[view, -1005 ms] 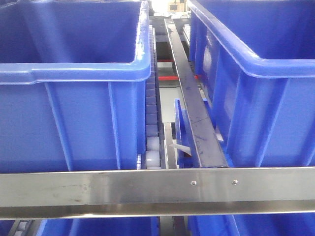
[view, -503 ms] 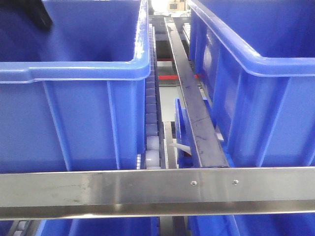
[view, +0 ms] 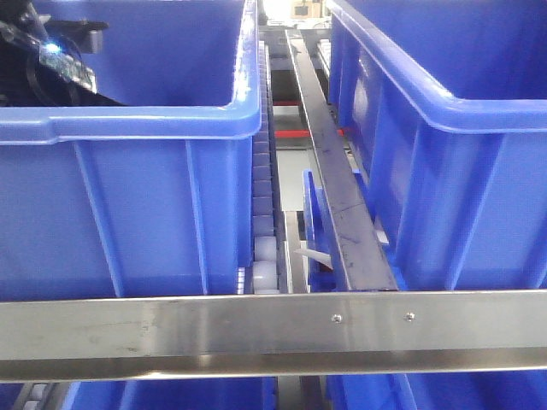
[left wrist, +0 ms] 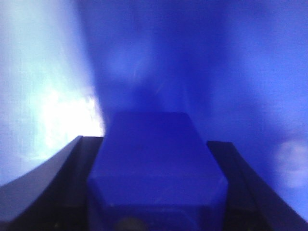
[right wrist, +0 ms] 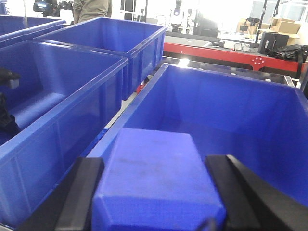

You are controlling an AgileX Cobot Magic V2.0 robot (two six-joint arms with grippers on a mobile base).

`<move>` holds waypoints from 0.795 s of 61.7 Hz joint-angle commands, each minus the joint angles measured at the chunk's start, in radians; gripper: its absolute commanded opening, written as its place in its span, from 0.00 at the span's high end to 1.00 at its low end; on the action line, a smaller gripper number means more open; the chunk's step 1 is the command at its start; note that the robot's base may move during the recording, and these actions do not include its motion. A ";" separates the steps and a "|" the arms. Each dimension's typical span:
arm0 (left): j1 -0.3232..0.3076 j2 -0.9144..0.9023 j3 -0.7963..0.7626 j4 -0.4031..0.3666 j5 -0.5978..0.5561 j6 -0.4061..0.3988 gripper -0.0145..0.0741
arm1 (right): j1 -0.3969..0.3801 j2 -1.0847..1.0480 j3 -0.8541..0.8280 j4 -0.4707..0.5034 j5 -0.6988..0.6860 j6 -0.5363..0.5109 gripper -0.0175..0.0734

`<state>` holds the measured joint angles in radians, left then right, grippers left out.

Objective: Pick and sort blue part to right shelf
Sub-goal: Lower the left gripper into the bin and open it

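Blue on blue made it hard to read: my right gripper (right wrist: 159, 197) held nothing, the open right-hand crate (right wrist: 226, 110) of the right shelf (view: 256, 329) lying ahead at twelve o'clock. My left gripper (left wrist: 156, 187) was down inside the left crate (view: 154, 124) at ten o'clock. White rollers (view: 263, 256) ran between the crates, and beyond, at twelve o'clock, stood a red-edged bench (right wrist: 216, 50) and cardboard boxes (right wrist: 284, 24).
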<state>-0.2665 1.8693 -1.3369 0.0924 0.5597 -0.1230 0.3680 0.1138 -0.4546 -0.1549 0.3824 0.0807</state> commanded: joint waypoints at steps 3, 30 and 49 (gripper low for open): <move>-0.007 -0.036 -0.032 0.013 -0.050 -0.002 0.40 | -0.001 0.014 -0.026 -0.012 -0.088 -0.007 0.60; -0.005 -0.103 -0.142 0.019 0.085 0.017 0.11 | -0.001 0.014 -0.026 -0.012 -0.088 -0.007 0.60; -0.066 -0.457 0.138 -0.006 0.009 0.015 0.38 | -0.001 0.014 -0.026 -0.012 -0.024 -0.007 0.60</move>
<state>-0.3130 1.5528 -1.2585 0.0941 0.6506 -0.1068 0.3680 0.1138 -0.4546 -0.1549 0.4207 0.0807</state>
